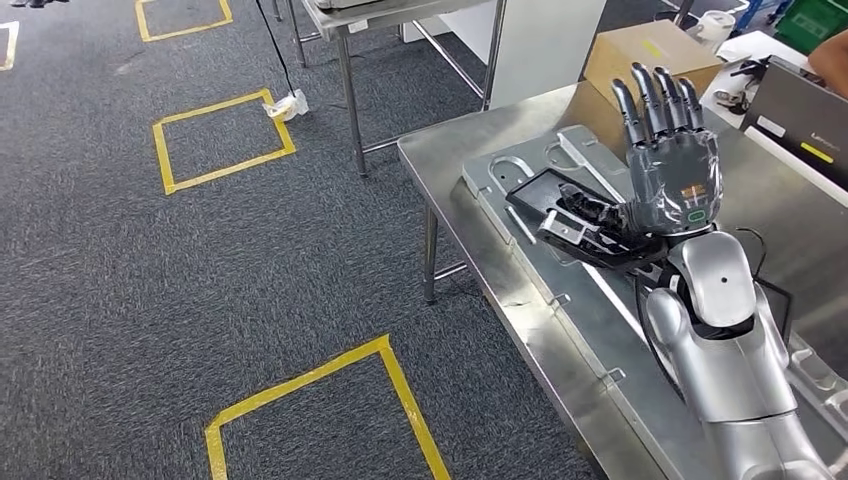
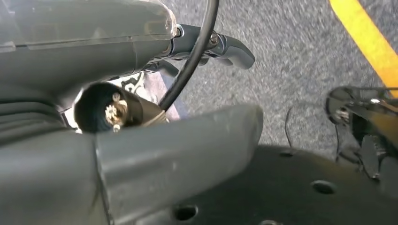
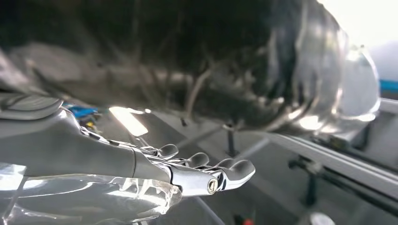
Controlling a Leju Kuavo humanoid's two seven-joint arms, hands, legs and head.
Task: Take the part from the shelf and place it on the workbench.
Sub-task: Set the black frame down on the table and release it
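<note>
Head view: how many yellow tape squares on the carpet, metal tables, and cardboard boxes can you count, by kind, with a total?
Yellow tape squares: 4, three cut off by the frame edge
Metal tables: 2
Cardboard boxes: 1
Total: 7

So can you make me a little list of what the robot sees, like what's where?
Right hand: right hand raised over the table, fingers straight and apart, holding nothing
Part: flat black part lying on the table, beside the hand's thumb
Table: shiny steel workbench
Box: brown cardboard box at the far end
Floor: grey carpet with yellow tape squares
Left hand: left hand hanging over the carpet, grip unclear
</note>
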